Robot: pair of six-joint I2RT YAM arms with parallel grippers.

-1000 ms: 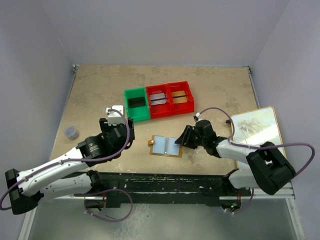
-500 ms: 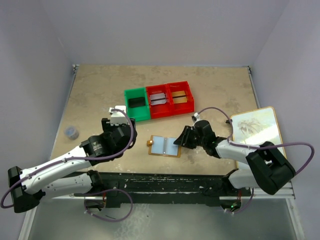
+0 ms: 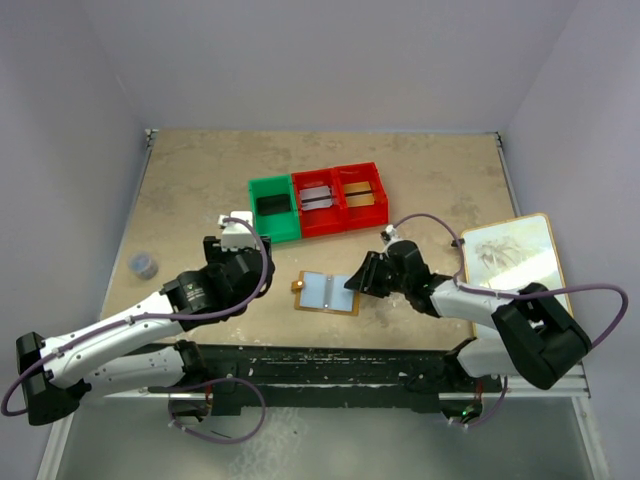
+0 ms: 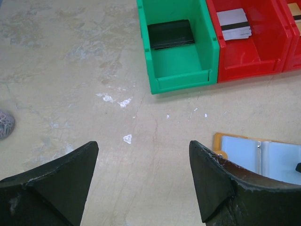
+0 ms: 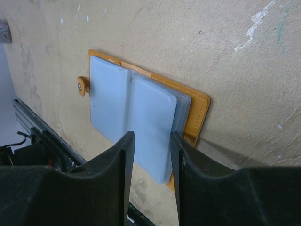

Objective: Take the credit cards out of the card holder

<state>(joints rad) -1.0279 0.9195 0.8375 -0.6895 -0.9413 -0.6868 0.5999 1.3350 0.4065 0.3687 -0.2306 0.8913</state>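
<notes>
The card holder lies open and flat near the table's front edge, orange-tan with pale blue-grey pockets and a tab clasp at its left. My right gripper is open by a narrow gap; in its wrist view its fingertips sit over the holder's right half, and I cannot tell if they touch. It holds nothing. My left gripper is wide open and empty over bare table, left of the holder. A black card lies in the green bin, a grey-white card in the middle red bin.
A green bin and two red bins stand in a row behind the holder. A large white tan-edged board lies at the right edge. A small grey object sits at the left.
My right gripper has moved a little left over the holder, and the holder has shifted slightly left. My left gripper has moved slightly right.
</notes>
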